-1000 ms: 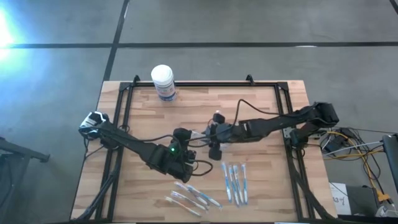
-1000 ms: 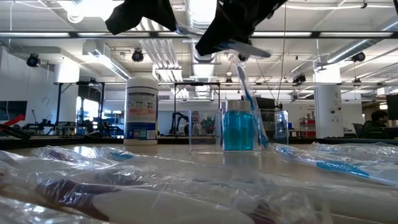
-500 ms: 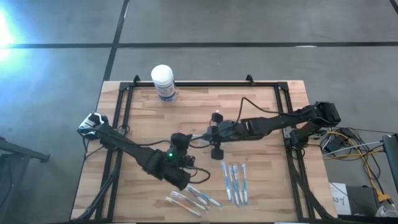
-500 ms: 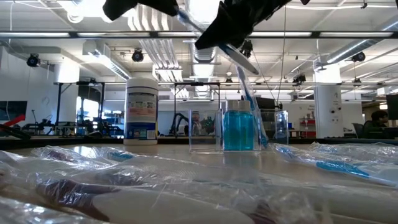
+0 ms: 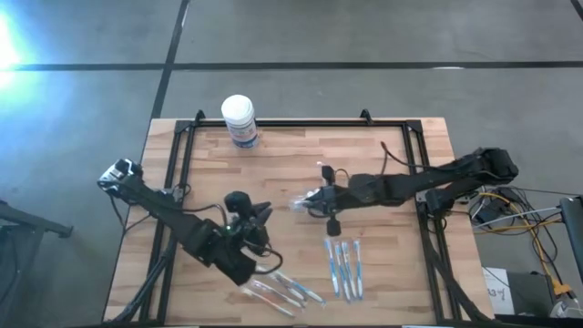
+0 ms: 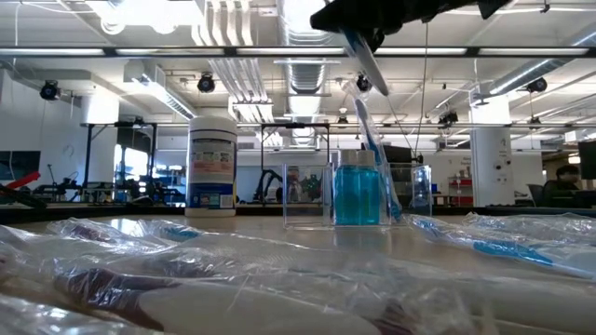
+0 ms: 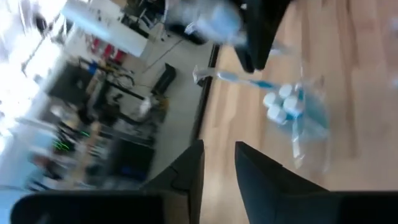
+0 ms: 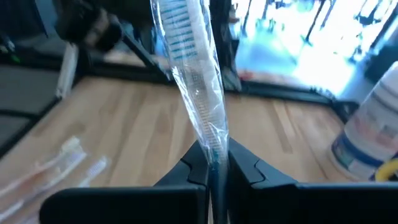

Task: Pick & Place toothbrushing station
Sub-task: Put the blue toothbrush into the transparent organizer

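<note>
Over the middle of the desk [image 5: 383, 146], my right gripper [image 8: 211, 163] is pinched tight on a wrapped toothbrush [image 8: 191, 68], a blue and white brush in clear film that sticks out straight ahead of the fingers in the right wrist view. From above I see that arm stretched in from the right edge, with the wrapped brush poking out toward the desk's centre [image 5: 302, 201].

My left gripper [image 7: 219, 163] hangs over the front left part of the desk, near the loose pile of wrapped toothbrushes [image 5: 278, 290] at the front edge. Its two fingers stand slightly apart with bare wood showing between them, and nothing is in them.

At desk height I can see the toothbrushing station [image 6: 307, 200], a clear plastic holder standing upright on the wood. A blue bottle [image 6: 358, 194] stands at its middle, and one toothbrush [image 6: 371, 140] leans up out of that spot. I cannot tell whether the bottle sits inside the holder or just in front of it.

A second group of wrapped brushes [image 5: 343, 266] lies in a row at the front, right of the first pile. A white tub with a blue label [image 5: 239, 119] stands at the far left corner of the desk, well apart from both arms.
</note>
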Tool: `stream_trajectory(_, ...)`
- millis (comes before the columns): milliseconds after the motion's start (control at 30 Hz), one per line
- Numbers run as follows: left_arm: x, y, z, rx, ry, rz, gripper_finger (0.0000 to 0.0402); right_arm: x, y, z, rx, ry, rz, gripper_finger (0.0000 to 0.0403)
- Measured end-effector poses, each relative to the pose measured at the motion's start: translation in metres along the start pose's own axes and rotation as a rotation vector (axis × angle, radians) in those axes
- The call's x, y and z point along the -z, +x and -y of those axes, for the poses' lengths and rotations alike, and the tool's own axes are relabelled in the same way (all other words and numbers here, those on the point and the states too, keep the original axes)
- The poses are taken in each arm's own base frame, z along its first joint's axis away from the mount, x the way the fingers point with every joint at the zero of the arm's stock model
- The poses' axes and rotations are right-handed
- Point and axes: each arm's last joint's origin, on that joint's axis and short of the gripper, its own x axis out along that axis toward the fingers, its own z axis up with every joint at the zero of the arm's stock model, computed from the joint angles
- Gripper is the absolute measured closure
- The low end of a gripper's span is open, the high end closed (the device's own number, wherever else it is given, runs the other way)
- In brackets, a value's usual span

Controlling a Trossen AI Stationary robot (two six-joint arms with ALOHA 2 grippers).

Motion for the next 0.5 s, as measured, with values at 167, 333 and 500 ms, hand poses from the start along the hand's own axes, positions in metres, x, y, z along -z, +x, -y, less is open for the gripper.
stream_trajectory(167, 0.021, 0.007, 0.012, 0.023, -0.239, 0.091, 0.0295, 0.008, -0.002, -0.001, 0.006, -0.018, 0.096, 0.039)
stream_trajectory(333, 0.038, 0.02, 0.012, 0.189, -0.442, 0.347, 0.0267, 0.012, 0.006, -0.002, 0.009, -0.055, 0.13, 0.039)
stream_trajectory(500, 0.062, 0.034, -0.003, 0.299, -0.624, 0.62, 0.023, 0.014, 0.013, -0.006, 0.005, -0.092, 0.137, 0.039)
